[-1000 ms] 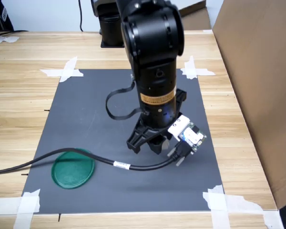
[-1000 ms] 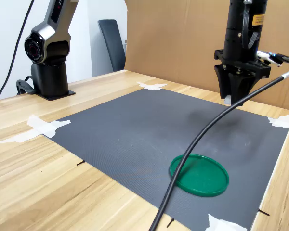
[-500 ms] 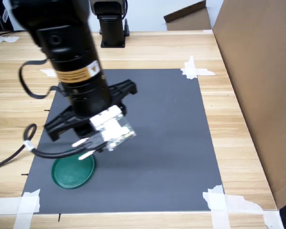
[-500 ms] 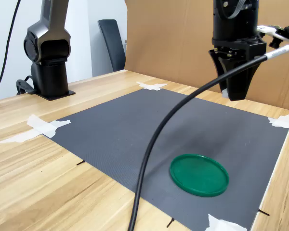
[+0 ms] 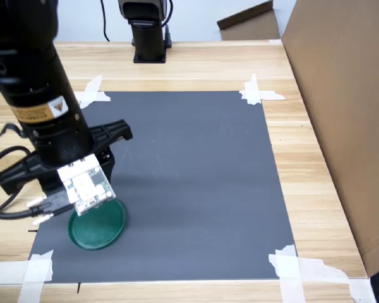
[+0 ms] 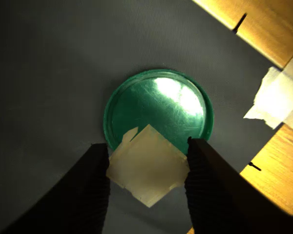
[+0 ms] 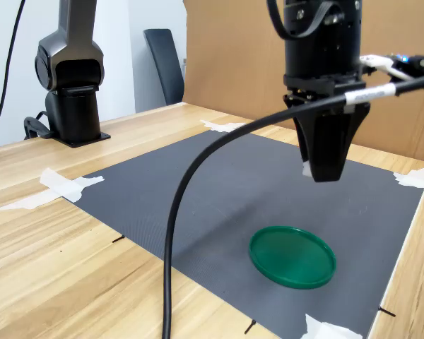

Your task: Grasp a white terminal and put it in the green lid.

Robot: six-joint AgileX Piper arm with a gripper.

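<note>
The dark mat (image 7: 198, 191) covers the wooden table (image 7: 49, 247), its corners taped down. The arm (image 5: 41, 120) hangs above the green lid (image 7: 292, 256), which lies flat near the mat's edge. The gripper (image 6: 146, 165) is clamped on the white terminal (image 6: 147, 165), held above the lid's rim, clear of it. In the wrist view the terminal sits turned diamond-wise, corners toward the two fingers (image 6: 95, 185); no long axis is evident.
</note>
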